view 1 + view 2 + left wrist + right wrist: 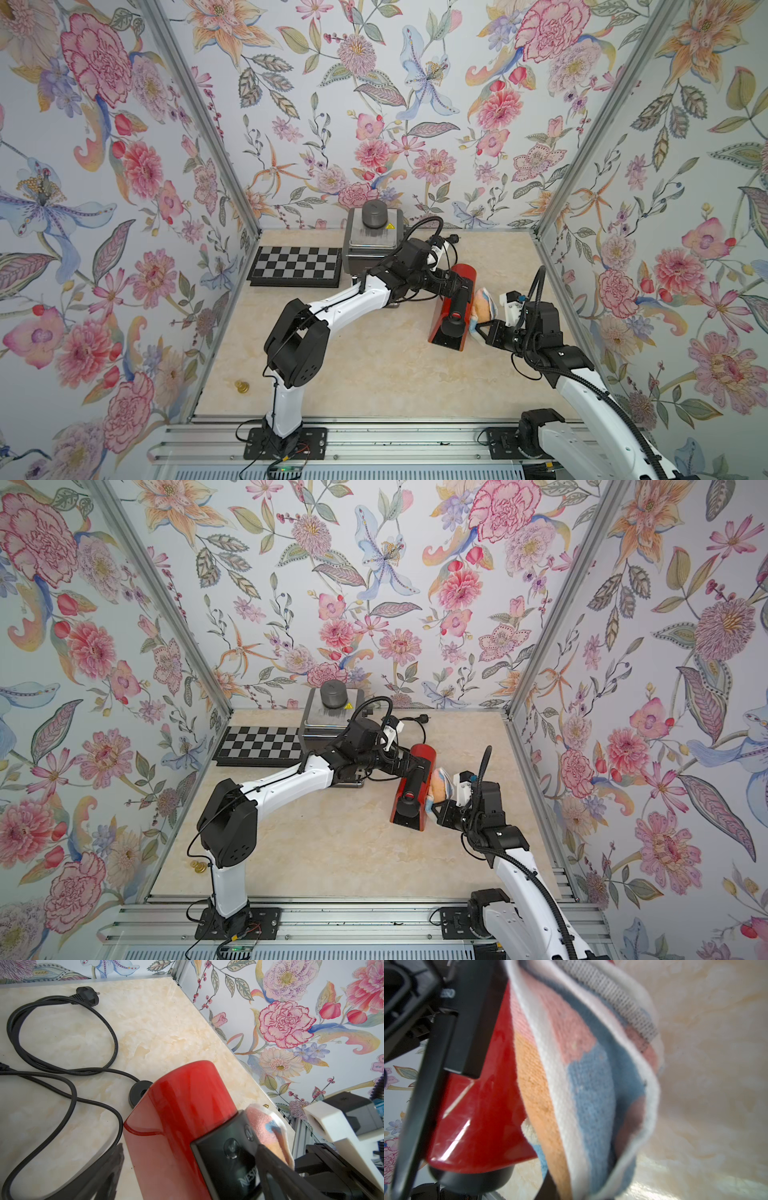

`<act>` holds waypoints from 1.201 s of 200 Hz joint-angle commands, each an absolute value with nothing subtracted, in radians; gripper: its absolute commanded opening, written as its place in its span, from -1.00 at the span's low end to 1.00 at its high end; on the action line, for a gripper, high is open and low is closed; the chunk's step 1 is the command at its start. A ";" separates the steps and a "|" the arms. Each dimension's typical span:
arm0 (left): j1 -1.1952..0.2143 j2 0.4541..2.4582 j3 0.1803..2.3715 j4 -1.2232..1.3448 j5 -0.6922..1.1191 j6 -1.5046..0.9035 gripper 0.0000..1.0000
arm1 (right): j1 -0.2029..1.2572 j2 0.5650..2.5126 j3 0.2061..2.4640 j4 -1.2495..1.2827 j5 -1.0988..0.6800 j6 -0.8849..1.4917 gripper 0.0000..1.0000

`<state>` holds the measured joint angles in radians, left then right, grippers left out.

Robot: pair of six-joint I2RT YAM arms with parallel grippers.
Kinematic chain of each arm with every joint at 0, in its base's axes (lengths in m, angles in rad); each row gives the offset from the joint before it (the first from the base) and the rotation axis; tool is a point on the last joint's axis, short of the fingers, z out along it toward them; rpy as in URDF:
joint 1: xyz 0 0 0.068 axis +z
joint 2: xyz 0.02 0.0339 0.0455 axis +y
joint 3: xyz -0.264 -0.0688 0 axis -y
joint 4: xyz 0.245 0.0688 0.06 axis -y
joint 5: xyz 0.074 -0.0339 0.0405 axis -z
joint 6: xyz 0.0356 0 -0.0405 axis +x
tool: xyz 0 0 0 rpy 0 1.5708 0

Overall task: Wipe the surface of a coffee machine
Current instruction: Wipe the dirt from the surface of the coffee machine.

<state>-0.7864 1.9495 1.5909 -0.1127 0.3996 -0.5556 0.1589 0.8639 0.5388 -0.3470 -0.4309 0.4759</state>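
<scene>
The red coffee machine with a black top stands at the right middle of the table in both top views. My left gripper is open and straddles its rear part; in the left wrist view the machine lies between the fingers, and one finger stands apart from its red side. My right gripper is shut on a striped pink, orange, blue and white cloth. The cloth is bunched against the machine's right side.
A black-and-silver chessboard lies at the back left. Beside it is a silver appliance with a grey cylinder on top. A black power cord loops behind the machine. A small brass piece sits near the left wall.
</scene>
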 commanded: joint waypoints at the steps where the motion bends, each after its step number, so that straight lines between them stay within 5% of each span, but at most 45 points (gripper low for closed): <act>1: -0.812 1.973 1.611 -0.204 0.333 -0.500 0.98 | 0.142 0.930 0.465 -0.278 -0.445 0.464 -1.00; 46: -0.831 1.970 1.606 -0.204 0.352 -0.504 0.98 | 0.077 1.036 0.422 -0.161 -0.511 0.453 -1.00; 127: -0.836 1.970 1.580 -0.168 0.370 -0.537 0.98 | 0.148 0.800 0.564 -0.258 -0.661 0.555 -1.00; 240: -0.837 1.973 1.531 -0.087 0.427 -0.594 0.98 | 0.085 1.131 0.478 -0.063 -0.571 0.459 -1.00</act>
<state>-0.8318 1.9560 1.5616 -0.0879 0.4149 -0.5873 0.1131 1.0748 0.4725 -0.1570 -0.5316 0.5049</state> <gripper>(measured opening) 0.989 0.132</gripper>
